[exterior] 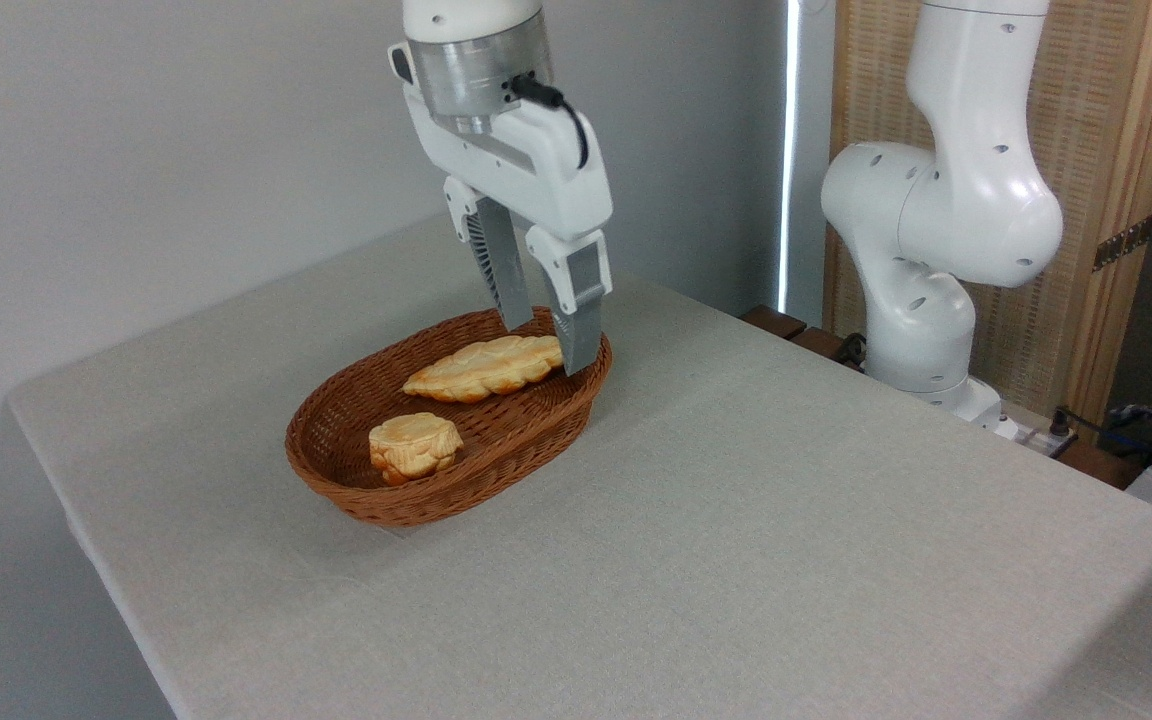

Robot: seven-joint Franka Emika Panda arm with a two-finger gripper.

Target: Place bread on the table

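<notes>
- end effector (548, 348) points down from above the far right end of the basket (356, 480), fingers spread, near the right tip of the bread (484, 367); cannot tell whether the pads touch the loaf.
- bread lies lengthwise in the far half of the basket, resting on the wicker floor, right tip by the fingers, left tip free.
- bun (414, 446), small and pale, sits in the near left part of the basket, apart from the bread.
- basket wall stays below the right finger; rim is below the left finger too.
- worktop (786, 520), covered in light grey-beige cloth, carries the basket toward its left rear area; wide bare cloth to the right and front.
- right tip of bread partly hidden behind the right finger; lower end of the left finger is in full view above the loaf.
- arm base (936, 250) stands past the worktop's far right edge; upper links cut off by the top of frame, wrist enters from above.
- clutter at far right edge too dark and cropped to identify.
</notes>
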